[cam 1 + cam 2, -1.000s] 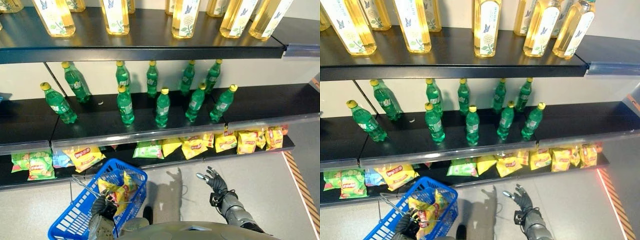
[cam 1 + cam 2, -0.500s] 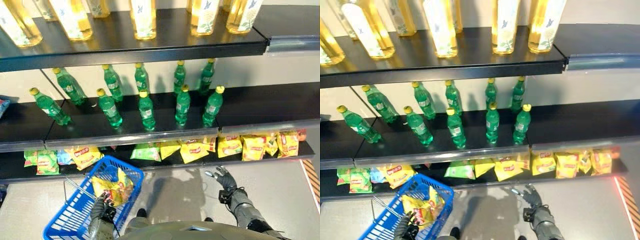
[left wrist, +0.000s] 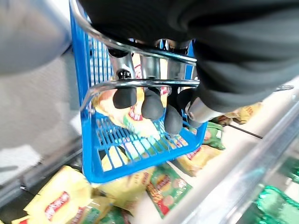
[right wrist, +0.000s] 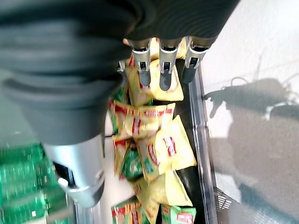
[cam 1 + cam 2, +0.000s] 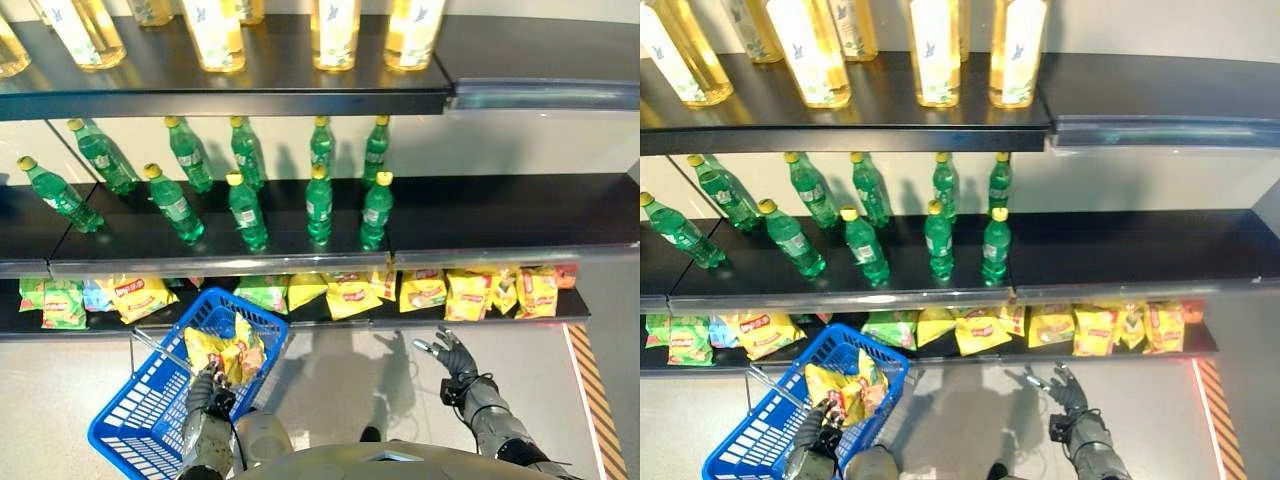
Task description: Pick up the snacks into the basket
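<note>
The bottom shelf runs across mid-frame, its yellow snack bags lying flat; they look light, soft, crinkly, best pinched at an edge. The blue basket, lower left, holds some, left hand curled round its handle. Right hand, lower right, is spread, empty.

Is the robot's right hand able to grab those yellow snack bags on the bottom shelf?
Probably yes. The right robot hand is open and empty, hovering just in front of the yellow snack bags on the bottom shelf, with nothing between them.
</note>
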Motion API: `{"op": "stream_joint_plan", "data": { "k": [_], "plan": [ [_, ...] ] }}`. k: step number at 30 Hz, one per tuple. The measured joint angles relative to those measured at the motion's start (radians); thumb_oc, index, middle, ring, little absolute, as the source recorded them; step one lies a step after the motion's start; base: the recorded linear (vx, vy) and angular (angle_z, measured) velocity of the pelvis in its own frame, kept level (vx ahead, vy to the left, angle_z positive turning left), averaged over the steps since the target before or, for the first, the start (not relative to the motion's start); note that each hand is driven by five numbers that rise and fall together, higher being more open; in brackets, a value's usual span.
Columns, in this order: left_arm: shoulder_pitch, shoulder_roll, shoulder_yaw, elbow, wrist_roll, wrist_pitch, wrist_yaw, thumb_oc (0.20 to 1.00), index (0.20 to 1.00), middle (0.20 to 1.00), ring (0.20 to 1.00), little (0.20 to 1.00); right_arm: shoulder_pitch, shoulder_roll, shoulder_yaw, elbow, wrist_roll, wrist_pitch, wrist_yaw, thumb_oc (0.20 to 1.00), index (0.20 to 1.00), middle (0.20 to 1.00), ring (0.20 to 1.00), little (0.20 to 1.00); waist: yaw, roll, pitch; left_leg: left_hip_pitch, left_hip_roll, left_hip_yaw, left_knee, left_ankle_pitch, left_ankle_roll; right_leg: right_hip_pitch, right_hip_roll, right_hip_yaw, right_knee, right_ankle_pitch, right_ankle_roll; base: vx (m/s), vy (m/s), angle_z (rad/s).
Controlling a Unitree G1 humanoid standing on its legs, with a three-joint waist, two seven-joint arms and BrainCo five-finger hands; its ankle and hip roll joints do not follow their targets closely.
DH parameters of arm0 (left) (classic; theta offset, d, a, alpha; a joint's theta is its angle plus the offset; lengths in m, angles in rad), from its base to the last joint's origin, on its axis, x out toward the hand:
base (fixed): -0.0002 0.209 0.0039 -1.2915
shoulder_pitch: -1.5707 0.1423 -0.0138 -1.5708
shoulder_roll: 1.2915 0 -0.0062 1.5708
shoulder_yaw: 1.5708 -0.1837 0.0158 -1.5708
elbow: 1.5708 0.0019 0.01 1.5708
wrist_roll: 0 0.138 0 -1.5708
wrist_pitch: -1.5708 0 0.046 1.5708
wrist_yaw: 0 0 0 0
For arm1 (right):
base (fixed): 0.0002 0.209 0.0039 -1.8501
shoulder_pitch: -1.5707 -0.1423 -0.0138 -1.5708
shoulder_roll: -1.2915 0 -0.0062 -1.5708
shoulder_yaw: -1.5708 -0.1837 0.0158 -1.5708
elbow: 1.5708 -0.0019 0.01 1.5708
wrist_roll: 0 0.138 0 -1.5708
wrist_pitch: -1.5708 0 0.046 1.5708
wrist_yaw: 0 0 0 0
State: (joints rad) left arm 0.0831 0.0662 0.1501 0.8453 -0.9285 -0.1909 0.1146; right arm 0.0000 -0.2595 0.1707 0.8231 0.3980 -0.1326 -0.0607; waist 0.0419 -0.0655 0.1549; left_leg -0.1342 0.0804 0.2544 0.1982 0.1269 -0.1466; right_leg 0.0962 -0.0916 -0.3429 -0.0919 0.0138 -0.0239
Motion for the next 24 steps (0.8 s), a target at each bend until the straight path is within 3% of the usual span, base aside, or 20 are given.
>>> {"op": "stream_joint_plan", "data": {
  "k": [1,3,4,5,6,8,10,11,13,15,17,18,19,21,24],
  "plan": [
    [0.01,-0.007,-0.003,0.0,0.0,0.002,0.0,0.2,0.2,0.2,0.2,0.2,0.002,0.004,0.0,0.0,0.006,0.001,0.0,1.0,1.0,1.0,1.0,1.0,-0.002,0.024,-0.008,0.031,-0.041,-0.004,-0.104,-0.014,0.026,-0.002,0.024,0.001,-0.005,0.002,0.004,0.1,0.027,-0.15],
    [0.023,-0.011,-0.011,-0.001,0.0,0.004,0.0,0.2,0.2,0.2,0.2,0.2,0.003,0.01,0.0,-0.001,0.006,0.0,0.002,1.0,1.0,1.0,1.0,1.0,-0.002,0.034,-0.01,0.091,-0.077,-0.014,-0.23,-0.001,0.057,0.001,0.053,0.003,-0.004,-0.002,-0.001,0.1,0.017,-0.14],
    [0.032,-0.01,-0.011,-0.001,0.0,0.007,-0.001,0.2,0.2,0.2,0.2,0.2,0.008,0.016,0.0,-0.001,0.006,0.0,0.002,1.0,1.0,1.0,1.0,1.0,-0.004,0.054,-0.023,0.124,-0.069,-0.014,-0.265,-0.009,0.11,0.011,0.083,-0.002,0.0,-0.012,0.0,0.11,0.04,0.0],
    [0.032,-0.006,-0.011,-0.001,0.0,0.009,0.0,0.2,0.2,0.2,0.2,0.2,0.009,0.02,-0.001,-0.004,0.006,0.0,0.0,1.0,1.0,1.0,1.0,1.0,-0.006,0.051,-0.025,0.131,-0.069,-0.017,-0.282,-0.009,0.163,0.013,0.088,-0.004,0.0,-0.017,0.004,0.1,0.065,0.03],
    [0.035,-0.001,-0.013,-0.015,0.004,0.01,-0.001,0.2,0.2,0.2,0.2,0.2,0.022,0.028,-0.005,-0.036,0.006,0.0,-0.001,1.0,1.0,1.0,1.0,1.0,-0.003,0.029,-0.026,0.139,-0.077,-0.02,-0.287,-0.013,0.165,0.013,0.083,-0.003,0.001,-0.024,0.012,0.05,0.081,0.01],
    [0.047,-0.001,-0.014,-0.035,0.011,0.011,-0.004,0.2,0.2,0.2,0.2,0.2,0.03,0.036,-0.008,-0.075,0.004,-0.002,0.001,1.0,1.0,1.0,1.0,1.0,-0.005,0.026,-0.028,0.145,-0.083,-0.019,-0.286,-0.022,0.171,0.003,0.069,-0.001,0.049,-0.045,0.027,-0.02,0.093,-0.03],
    [0.047,-0.001,-0.015,-0.062,0.011,0.011,-0.005,0.2,0.2,0.2,0.2,0.2,0.03,0.04,-0.007,-0.107,-0.012,-0.002,0.001,1.0,1.0,1.0,1.0,1.0,-0.016,0.034,-0.023,0.148,-0.084,-0.015,-0.286,-0.031,0.182,-0.054,0.045,0.008,0.173,-0.09,0.048,-0.02,0.032,-0.01],
    [0.054,0.002,-0.018,-0.087,0.011,0.008,-0.011,0.2,0.2,0.2,0.2,0.2,0.019,0.042,-0.006,-0.133,-0.025,-0.003,0.003,1.0,1.0,1.0,1.0,1.0,-0.028,0.05,-0.012,0.146,-0.078,-0.012,-0.286,-0.032,0.187,-0.11,0.021,0.015,0.286,-0.127,0.1,0.03,-0.029,0.02],
    [0.056,0.018,-0.027,-0.099,0.011,0.008,-0.012,0.2,0.2,0.2,0.2,0.2,0.02,0.044,-0.004,-0.161,-0.052,-0.004,0.002,1.0,1.0,1.0,1.0,1.0,-0.026,0.058,-0.007,0.147,-0.084,-0.015,-0.287,-0.047,0.19,-0.144,-0.028,0.042,0.311,-0.14,0.127,0.04,-0.07,0.01],
    [0.061,0.036,-0.028,-0.119,0.011,0.007,-0.014,0.2,0.2,0.2,0.2,0.2,0.019,0.047,-0.003,-0.178,-0.076,-0.008,-0.001,1.0,1.0,1.0,1.0,1.0,-0.024,0.058,-0.007,0.143,-0.089,-0.022,-0.287,-0.048,0.188,-0.153,-0.075,0.06,0.252,-0.122,0.142,0.09,-0.113,0.08],
    [0.059,0.05,-0.028,-0.121,0.011,0.007,-0.015,0.2,0.2,0.2,0.2,0.2,0.022,0.047,-0.003,-0.189,-0.095,-0.014,-0.003,1.0,1.0,1.0,1.0,1.0,-0.028,0.056,-0.008,0.141,-0.089,-0.04,-0.287,-0.048,0.18,-0.145,-0.092,0.079,0.165,-0.083,0.157,0.12,-0.125,0.21],
    [0.064,0.054,-0.029,-0.123,0.011,0.007,-0.016,0.2,0.2,0.2,0.2,0.2,0.027,0.047,-0.002,-0.187,-0.104,-0.015,-0.007,1.0,1.0,1.0,1.0,1.0,-0.025,0.045,-0.014,0.148,-0.089,-0.055,-0.286,-0.046,0.161,-0.126,-0.085,0.09,0.12,-0.023,0.164,0.08,-0.143,0.43],
    [0.07,0.054,-0.032,-0.128,0.012,0.007,-0.018,0.2,0.2,0.2,0.2,0.2,0.033,0.045,-0.003,-0.184,-0.113,-0.017,-0.013,1.0,1.0,1.0,1.0,1.0,-0.03,0.046,-0.014,0.156,-0.084,-0.077,-0.286,-0.044,0.15,-0.084,-0.069,0.1,0.074,0.022,0.142,0.0,-0.159,0.52],
    [0.07,0.041,-0.043,-0.142,0.012,0.005,-0.023,0.2,0.2,0.2,0.2,0.2,0.039,0.027,-0.003,-0.183,-0.114,-0.019,-0.02,1.0,1.0,1.0,1.0,1.0,-0.019,0.055,-0.01,0.137,-0.06,-0.102,-0.246,-0.044,0.125,-0.045,-0.032,0.088,0.044,0.032,0.117,-0.1,-0.114,0.54],
    [0.023,0.026,-0.054,-0.152,0.011,0.004,-0.03,0.2,0.2,0.2,0.2,0.2,0.024,-0.018,-0.006,-0.188,-0.114,-0.023,-0.03,1.0,1.0,1.0,1.0,1.0,-0.026,0.045,0.023,0.04,-0.043,-0.119,-0.143,-0.022,0.088,-0.063,-0.032,0.036,0.051,0.021,0.074,-0.02,0.045,0.62]
  ]
}}
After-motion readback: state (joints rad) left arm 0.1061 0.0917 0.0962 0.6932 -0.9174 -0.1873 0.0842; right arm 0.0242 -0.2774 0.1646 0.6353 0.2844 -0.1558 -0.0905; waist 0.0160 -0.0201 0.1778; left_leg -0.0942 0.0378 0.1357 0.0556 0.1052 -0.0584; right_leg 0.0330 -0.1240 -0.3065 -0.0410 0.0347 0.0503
